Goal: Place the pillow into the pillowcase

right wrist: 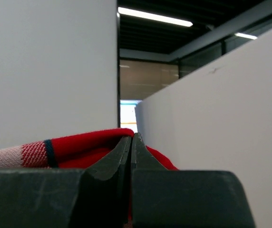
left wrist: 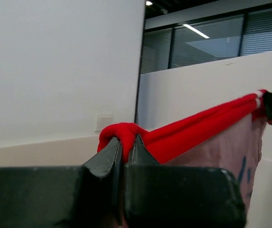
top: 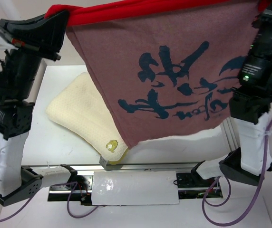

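Left end effector [left wrist: 128,140] and right end effector [right wrist: 131,138] each clamp shut on the red top edge of the pillowcase [top: 174,80]. I hold it spread above the worktop [top: 60,152], with the pillow [top: 79,114] lying partly beneath.

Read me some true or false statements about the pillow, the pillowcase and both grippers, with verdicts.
1. The faded pink fabric pillowcase with dark brush marks hangs between both grippers. True.
2. The left gripper is open and empty. False: it is shut on the pillowcase's red edge.
3. The right gripper is shut on the pillowcase. True.
4. The cream fuzzy rectangular pillow is inside the pillowcase. False: it lies on the white table, outside it.
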Robot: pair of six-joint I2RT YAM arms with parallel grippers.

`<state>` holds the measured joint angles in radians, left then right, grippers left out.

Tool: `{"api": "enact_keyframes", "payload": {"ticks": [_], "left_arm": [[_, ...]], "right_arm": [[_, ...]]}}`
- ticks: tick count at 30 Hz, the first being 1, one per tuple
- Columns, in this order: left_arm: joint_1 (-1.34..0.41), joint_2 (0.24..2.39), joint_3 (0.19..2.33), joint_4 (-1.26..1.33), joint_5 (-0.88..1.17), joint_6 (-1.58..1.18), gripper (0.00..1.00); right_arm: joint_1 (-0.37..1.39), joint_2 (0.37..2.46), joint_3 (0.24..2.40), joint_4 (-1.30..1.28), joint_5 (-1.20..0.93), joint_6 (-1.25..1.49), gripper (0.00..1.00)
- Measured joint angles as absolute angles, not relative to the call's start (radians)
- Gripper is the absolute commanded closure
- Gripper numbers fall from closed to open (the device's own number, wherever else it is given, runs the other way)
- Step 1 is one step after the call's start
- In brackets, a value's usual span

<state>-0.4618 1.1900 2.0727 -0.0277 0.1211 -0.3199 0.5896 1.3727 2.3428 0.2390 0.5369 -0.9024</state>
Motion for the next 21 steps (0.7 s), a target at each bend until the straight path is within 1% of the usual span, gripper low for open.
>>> {"api": "enact_keyframes", "payload": {"ticks": [5,7,10,11,13,15,18,21], "left_arm": [[-0.458,1.351,2.118,0.040,-0.006,-0.300,1.00],[-0.450,1.466,2.168,0.067,-0.083,-0.286,1.00],[-0.434,1.695,2.284,0.096,-0.169,-0.261,1.00],[-0.429,1.777,2.324,0.096,-0.189,-0.258,1.00],[-0.416,1.937,2.381,0.088,-0.212,-0.257,1.00],[-0.406,2.065,2.389,0.086,-0.224,-0.260,1.00],[-0.394,2.221,2.381,0.093,-0.228,-0.269,1.00],[-0.403,2.342,2.381,0.153,-0.215,-0.297,1.00]], "right_arm": [[0.624,1.450,2.218,0.519,0.751,-1.086,1.00],[0.622,1.516,2.211,0.585,0.821,-1.130,1.00],[0.600,1.616,2.179,0.639,0.884,-1.151,1.00],[0.574,1.653,2.174,0.633,0.893,-1.132,1.00],[0.463,1.744,2.194,0.559,0.895,-1.016,1.00],[0.317,1.847,2.221,0.455,0.896,-0.876,1.00],[0.144,1.999,2.196,0.366,0.904,-0.739,1.00],[0.066,2.173,2.219,0.278,0.917,-0.662,1.00]]}}
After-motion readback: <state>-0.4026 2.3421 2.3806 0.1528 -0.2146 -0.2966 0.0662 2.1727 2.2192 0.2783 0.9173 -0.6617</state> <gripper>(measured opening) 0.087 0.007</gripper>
